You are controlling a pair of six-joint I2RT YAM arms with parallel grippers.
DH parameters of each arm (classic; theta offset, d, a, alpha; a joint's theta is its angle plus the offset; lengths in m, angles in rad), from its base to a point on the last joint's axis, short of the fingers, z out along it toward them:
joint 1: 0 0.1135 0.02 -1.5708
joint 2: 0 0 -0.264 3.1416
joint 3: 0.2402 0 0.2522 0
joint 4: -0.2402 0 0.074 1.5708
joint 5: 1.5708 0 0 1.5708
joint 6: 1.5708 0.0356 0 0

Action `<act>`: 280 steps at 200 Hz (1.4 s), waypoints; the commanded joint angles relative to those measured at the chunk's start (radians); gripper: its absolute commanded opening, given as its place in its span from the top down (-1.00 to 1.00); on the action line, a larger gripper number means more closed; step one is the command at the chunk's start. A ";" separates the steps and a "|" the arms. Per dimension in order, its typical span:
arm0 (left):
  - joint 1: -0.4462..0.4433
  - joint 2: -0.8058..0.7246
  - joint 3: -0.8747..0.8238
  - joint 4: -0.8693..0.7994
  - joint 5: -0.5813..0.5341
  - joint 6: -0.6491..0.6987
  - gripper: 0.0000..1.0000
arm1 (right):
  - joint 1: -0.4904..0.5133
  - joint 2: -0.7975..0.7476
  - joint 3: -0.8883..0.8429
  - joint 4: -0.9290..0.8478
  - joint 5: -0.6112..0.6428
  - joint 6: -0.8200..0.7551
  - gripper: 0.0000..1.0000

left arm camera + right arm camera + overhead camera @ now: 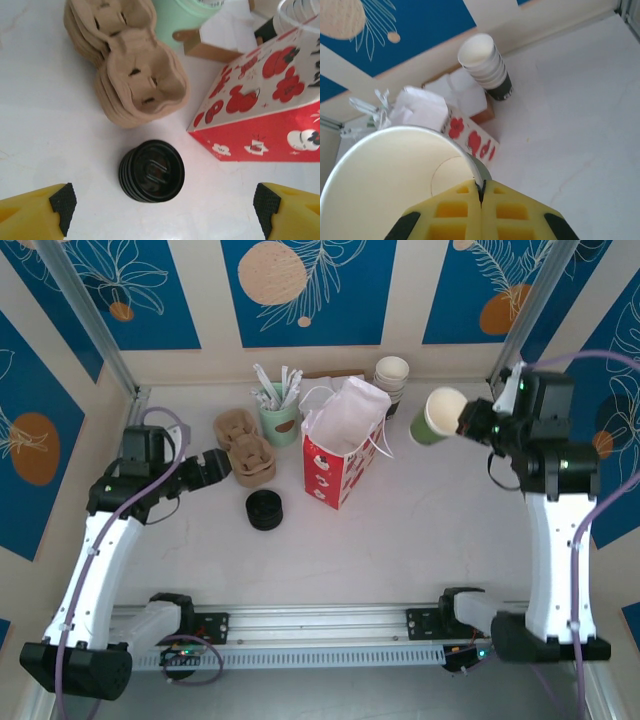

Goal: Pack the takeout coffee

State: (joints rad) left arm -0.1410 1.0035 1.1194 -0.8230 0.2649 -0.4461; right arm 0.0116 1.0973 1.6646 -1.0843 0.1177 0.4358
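The right gripper point(466, 421) holds a lidless takeout coffee cup point(438, 417) in the air over the far right part of the tabletop point(420, 530), its yellow fingers point(455, 210) pressed together on the cup's rim. The cup, green outside and cream inside, is tilted and looks empty in the right wrist view. Below and to its left, a red-and-white paper bag point(335, 455) stands open near the middle of the tabletop, white tissue showing at its mouth. A stack of cream-rimmed cups point(392, 380) sits at the far edge, just behind the bag. On the left side, the left gripper point(218, 465) hangs with its fingers point(62, 202) wide apart and nothing between them, above a low stack of black lids point(265, 510). Beyond the lids lie nested brown pulp cup carriers point(245, 445), and a pale green holder point(280, 418) of wrapped stirrers stands beside them toward the far edge.
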 commanded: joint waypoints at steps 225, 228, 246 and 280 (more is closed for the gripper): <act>-0.212 0.171 -0.316 0.256 -0.151 -0.120 -0.58 | 0.944 -0.010 -0.863 0.576 0.384 0.371 1.00; -0.213 0.173 -0.317 0.260 -0.153 -0.122 -0.57 | 0.944 -0.004 -0.864 0.581 0.384 0.372 1.00; -0.220 0.196 -0.316 0.273 -0.152 -0.124 -0.44 | 0.949 0.028 -0.864 0.589 0.378 0.375 1.00; -0.239 0.241 -0.305 0.283 -0.165 -0.126 -0.18 | 0.956 0.085 -0.856 0.593 0.372 0.385 1.00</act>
State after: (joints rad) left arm -0.3599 1.2163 0.8177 -0.5598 0.1234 -0.5694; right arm 0.9562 1.1549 0.8112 -0.5220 0.4652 0.7914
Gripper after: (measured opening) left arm 0.637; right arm 0.063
